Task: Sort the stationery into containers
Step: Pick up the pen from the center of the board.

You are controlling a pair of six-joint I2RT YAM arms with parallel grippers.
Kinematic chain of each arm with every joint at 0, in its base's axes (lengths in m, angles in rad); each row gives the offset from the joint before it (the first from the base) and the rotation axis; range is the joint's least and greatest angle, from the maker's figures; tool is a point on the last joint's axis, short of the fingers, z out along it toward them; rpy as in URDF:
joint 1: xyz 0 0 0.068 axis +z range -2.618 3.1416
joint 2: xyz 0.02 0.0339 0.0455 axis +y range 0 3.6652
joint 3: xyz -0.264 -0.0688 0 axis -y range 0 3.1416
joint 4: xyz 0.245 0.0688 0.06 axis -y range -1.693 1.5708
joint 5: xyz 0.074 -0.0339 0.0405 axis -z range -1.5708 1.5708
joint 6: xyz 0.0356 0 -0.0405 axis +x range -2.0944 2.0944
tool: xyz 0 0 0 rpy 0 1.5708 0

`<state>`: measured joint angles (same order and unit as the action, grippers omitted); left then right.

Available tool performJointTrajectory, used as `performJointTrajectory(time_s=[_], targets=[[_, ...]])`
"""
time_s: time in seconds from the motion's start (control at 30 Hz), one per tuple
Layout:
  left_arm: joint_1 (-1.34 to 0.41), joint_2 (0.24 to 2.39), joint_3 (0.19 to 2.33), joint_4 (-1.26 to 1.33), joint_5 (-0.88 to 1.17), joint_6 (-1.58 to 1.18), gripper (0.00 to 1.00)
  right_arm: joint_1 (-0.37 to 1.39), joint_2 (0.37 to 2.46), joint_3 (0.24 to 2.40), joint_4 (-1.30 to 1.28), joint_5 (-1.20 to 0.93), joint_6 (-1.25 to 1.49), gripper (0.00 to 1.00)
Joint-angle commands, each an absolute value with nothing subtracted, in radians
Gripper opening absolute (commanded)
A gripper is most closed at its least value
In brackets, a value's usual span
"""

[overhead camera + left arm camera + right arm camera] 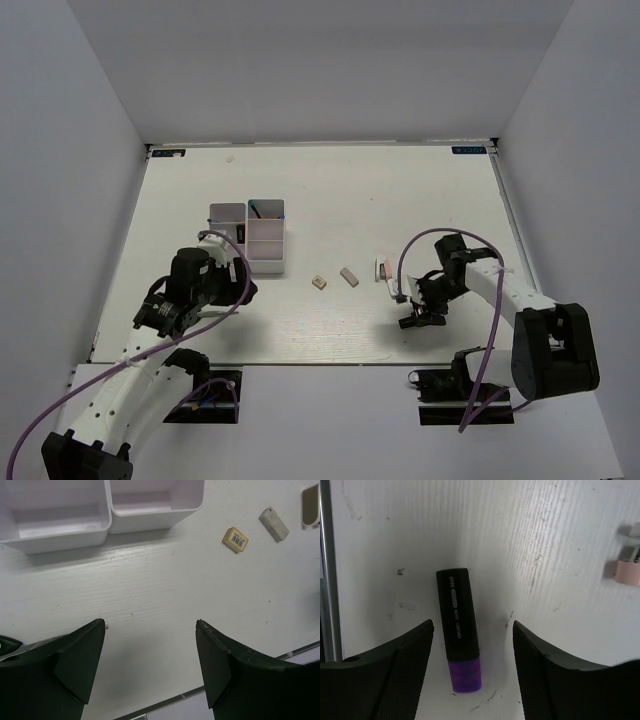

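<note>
Pale grey walls point(330, 70) box in a white, faintly grained desk point(420, 190). Largest in play are the two arms. The right tool point(472, 625) hangs low over the desk's right side with its jaws spread wide. One finger sits on either side of a black marker with a purple end point(457, 630), which lies flat and untouched between them. That straddle looks deliberate: the fingers flank the barrel's narrow width, so closing would pinch it squarely, and I take this for the start of a pick. The left tool point(150, 627) is likewise gaping and holds nothing. It hovers over bare desk just in front of the bins, likely parked where it does not block the route to them.

Next down, a block of two small white open-top bins point(266, 267), each with three compartments, stands left of centre. Its far right compartment holds thin blue and dark pens point(262, 211). The two compartments seen from the left wrist look bare as far as their floors show, and the remaining ones I cannot judge.

Smallest are the loose pieces between the bins and the right tool. A beige eraser with a barcode label point(235, 539) lies just beside a plain grey-beige eraser point(274, 524). A pink-and-white stapler point(626, 572) lies near the marker.
</note>
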<state>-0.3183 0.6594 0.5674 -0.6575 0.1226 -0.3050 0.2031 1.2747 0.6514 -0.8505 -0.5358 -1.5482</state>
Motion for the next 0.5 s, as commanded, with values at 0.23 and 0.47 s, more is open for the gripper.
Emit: performJointTrajectory(time_s=[0.23,0.47], targets=[[-0.322,0.615,0.577,-0.673,0.092,-0.307,0.83,0.337,1.269,0.578,-0.77,-0.415,-1.494,0.66],[-0.324,0.575,0.574,-0.677,0.057,-0.305,0.83,0.436,1.311,0.54,-0.742,-0.236,-1.442,0.55]])
